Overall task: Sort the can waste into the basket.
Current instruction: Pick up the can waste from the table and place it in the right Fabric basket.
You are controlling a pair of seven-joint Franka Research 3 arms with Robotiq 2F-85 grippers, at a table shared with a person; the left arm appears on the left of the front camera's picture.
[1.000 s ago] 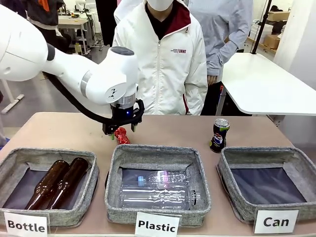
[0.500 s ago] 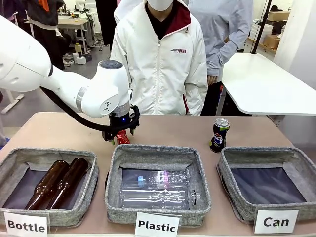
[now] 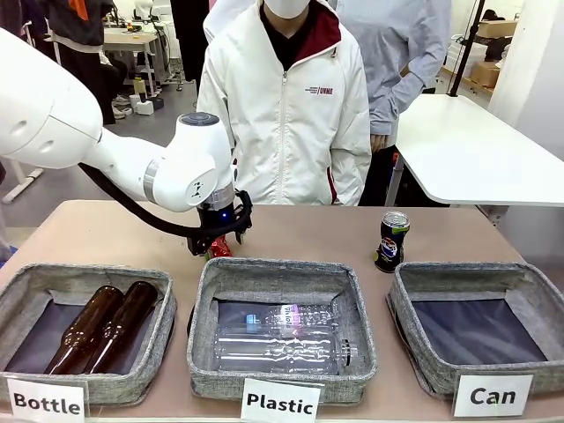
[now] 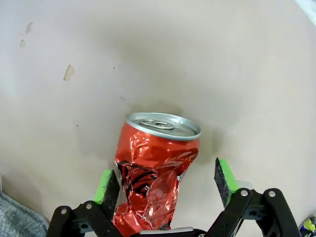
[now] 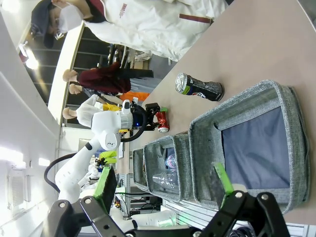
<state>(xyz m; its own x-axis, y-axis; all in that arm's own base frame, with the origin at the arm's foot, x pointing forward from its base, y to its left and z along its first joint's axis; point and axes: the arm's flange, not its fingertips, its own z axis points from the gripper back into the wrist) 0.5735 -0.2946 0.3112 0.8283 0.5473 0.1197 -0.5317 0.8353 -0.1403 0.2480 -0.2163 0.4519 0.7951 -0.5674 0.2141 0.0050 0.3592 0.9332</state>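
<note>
A crushed red can [image 4: 155, 170] lies on its side on the tan table, just behind the middle basket; in the front view the red can [image 3: 219, 248] peeks out under my left gripper [image 3: 220, 245]. That left gripper [image 4: 168, 177] is open, its green pads [image 4: 105, 185] on either side of the can without pressing it. A dark blue-black can [image 3: 391, 241] with a silver top stands upright behind the grey basket [image 3: 480, 295] with the "Can" card, whose dark base is bare. My right gripper [image 5: 165, 182] is open in the air, looking at the "Can" basket [image 5: 291, 131] and the dark can [image 5: 199, 86].
A "Plastic" basket [image 3: 282, 374] holds clear plastic bottles and a "Bottle" basket [image 3: 26, 282] holds two brown glass bottles. A person in a white jacket [image 3: 286, 115] stands at the far side of the table. A white table [image 3: 467, 150] stands at the back right.
My left gripper has come down and slightly left over the red can, so that its open fingers now straddle it. The cans and baskets have stayed in place.
</note>
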